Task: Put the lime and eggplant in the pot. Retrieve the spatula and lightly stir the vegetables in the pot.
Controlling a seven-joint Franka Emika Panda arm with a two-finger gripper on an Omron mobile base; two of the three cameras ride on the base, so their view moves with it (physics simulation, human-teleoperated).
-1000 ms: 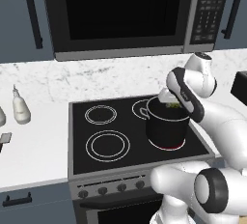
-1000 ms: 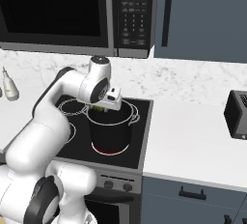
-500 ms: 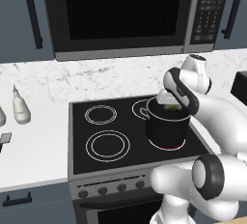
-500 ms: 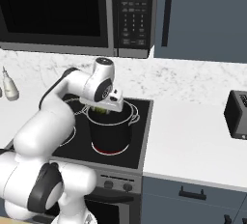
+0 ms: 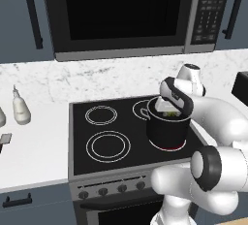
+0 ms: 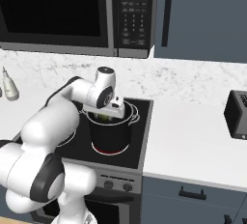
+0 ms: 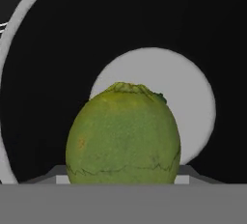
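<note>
One pot [image 5: 167, 128], one lime [image 7: 124, 135] above its mouth; gripper [image 6: 112, 112] part-open, clamped on the lime.

text: none legible | microwave [image 6: 62, 13] keypad [image 6: 133, 18]: marks too small to read

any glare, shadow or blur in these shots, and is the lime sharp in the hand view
Hand view: the lime is sharp, its skin lines crisp, evenly lit with no glare, over the pot's flat black inside. Left base view: flat rendered light, no blur, the pot a plain black. Right base view: equally sharp, soft shading under the microwave.
</note>
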